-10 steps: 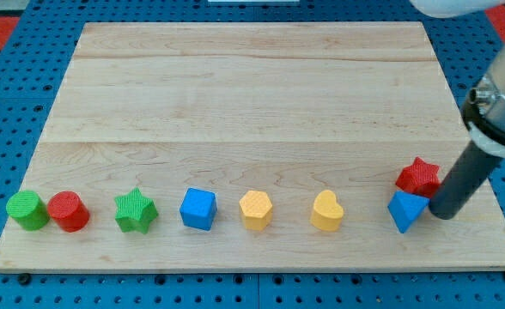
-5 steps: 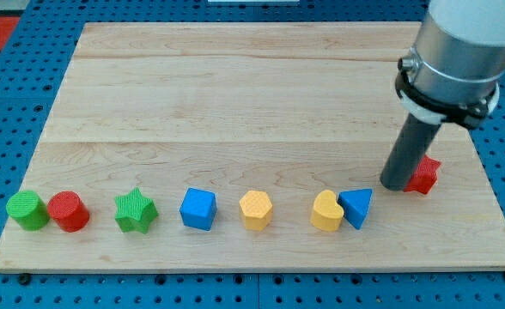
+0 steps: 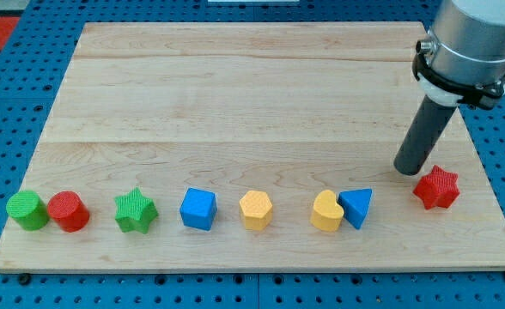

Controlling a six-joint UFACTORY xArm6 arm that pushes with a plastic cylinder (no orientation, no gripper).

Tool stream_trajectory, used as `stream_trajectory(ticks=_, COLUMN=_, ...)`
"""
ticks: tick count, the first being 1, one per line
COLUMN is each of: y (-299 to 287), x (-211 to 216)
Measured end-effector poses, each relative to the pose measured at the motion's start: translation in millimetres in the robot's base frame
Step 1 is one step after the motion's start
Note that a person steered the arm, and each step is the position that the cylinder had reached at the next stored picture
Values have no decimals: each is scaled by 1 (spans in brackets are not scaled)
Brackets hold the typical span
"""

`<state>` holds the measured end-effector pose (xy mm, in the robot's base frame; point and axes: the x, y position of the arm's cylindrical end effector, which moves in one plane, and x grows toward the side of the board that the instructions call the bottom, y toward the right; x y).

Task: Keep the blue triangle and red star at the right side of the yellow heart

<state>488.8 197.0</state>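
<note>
The yellow heart (image 3: 326,211) lies near the view's bottom, right of centre. The blue triangle (image 3: 356,207) touches its right side. The red star (image 3: 436,187) lies further right, apart from the triangle, near the board's right edge. My tip (image 3: 407,167) stands just up and left of the red star, close to it, and above and right of the blue triangle.
A row of blocks runs along the view's bottom: a green cylinder (image 3: 26,210), a red cylinder (image 3: 68,211), a green star (image 3: 136,210), a blue cube (image 3: 197,209) and a yellow hexagon (image 3: 256,209). They lie on a wooden board (image 3: 235,94) with its edge just below them.
The blue triangle went left against the yellow heart earlier and now rests there. The red star has shifted right and slightly down. My tip has moved a little right and up.
</note>
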Motion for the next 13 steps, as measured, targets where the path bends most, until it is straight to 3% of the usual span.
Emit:
stream_trajectory(ticks=2, y=31, x=3)
stream_trajectory(ticks=5, y=38, x=44)
stream_trajectory(ticks=6, y=87, x=24)
stream_trajectory(ticks=7, y=132, x=39)
stream_trajectory(ticks=8, y=135, x=74)
stream_trajectory(ticks=12, y=22, x=87)
stream_trajectory(ticks=13, y=29, x=81)
